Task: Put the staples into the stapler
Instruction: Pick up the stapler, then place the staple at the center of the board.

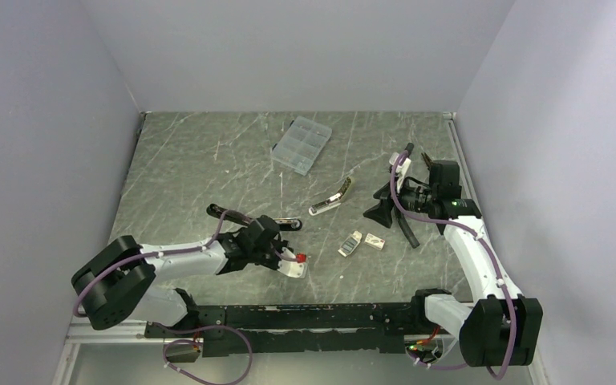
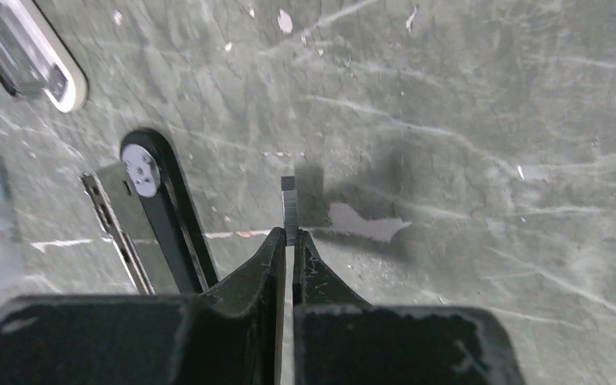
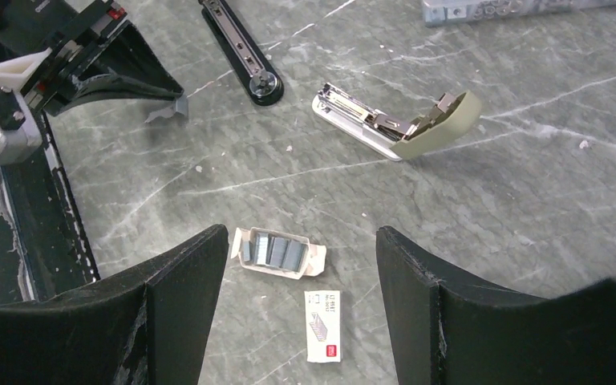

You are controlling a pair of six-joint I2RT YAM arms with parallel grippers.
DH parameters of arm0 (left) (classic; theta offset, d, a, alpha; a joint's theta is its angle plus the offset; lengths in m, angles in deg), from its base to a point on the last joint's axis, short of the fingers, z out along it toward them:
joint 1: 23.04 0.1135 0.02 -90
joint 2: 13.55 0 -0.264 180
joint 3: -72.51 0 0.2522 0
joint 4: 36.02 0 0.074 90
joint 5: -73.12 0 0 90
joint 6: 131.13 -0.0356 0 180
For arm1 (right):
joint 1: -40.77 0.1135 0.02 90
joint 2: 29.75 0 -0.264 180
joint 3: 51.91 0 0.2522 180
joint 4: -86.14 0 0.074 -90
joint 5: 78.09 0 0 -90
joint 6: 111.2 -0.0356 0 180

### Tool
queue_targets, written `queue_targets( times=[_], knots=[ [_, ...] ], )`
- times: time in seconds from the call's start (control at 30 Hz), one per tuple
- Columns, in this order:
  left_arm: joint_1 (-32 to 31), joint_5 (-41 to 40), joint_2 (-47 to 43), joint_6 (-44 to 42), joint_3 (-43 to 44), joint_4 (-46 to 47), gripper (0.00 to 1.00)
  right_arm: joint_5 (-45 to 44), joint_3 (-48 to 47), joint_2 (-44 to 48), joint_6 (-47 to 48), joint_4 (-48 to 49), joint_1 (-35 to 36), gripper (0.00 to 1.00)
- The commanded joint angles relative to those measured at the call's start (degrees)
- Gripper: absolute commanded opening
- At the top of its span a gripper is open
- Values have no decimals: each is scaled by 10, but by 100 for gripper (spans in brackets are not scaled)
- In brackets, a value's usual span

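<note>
My left gripper (image 2: 290, 237) is shut on a short silvery strip of staples (image 2: 289, 200), held just above the table. To its left lies a black stapler (image 2: 160, 208), opened flat, with a thin metal rail beside it. From the right wrist view that strip (image 3: 178, 108) pokes out of the left fingertips near the black stapler (image 3: 241, 48). A cream stapler (image 3: 393, 120) lies open with its metal channel showing. More staples (image 3: 277, 250) sit in the open cardboard tray (image 1: 350, 243). My right gripper (image 3: 302, 233) hangs open and empty above the tray.
The white box sleeve (image 3: 323, 325) with a red mark lies flat beside the tray. A clear compartment case (image 1: 301, 144) stands at the back of the marble table (image 1: 208, 160). Grey walls close in on the left, back and right.
</note>
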Motion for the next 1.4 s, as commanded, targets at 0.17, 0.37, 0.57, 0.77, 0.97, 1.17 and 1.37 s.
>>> queue_targets(
  times=[0.17, 0.37, 0.57, 0.77, 0.97, 1.17, 1.37],
  knots=[
    [-43, -56, 3, -37, -24, 93, 6, 2, -6, -2, 19, -2, -4, 71],
    [-64, -58, -6, -29, -35, 65, 13, 2, -6, -3, 20, -1, -4, 71],
    [-86, -58, -11, -14, -43, 37, 18, -1, -7, -7, 21, -2, -4, 72],
    [-94, -54, -24, -13, -46, 8, 26, -2, -6, -13, 21, -2, -4, 71],
    [-95, -57, -50, 6, -39, -24, 32, -10, -4, -4, 10, 8, -4, 72],
    [-50, -40, -80, 66, 7, -79, 35, -65, -6, 2, -27, 39, 57, 72],
    [95, 21, -80, 150, 83, -116, 42, -142, -15, -38, -46, 81, 183, 72]
  ],
)
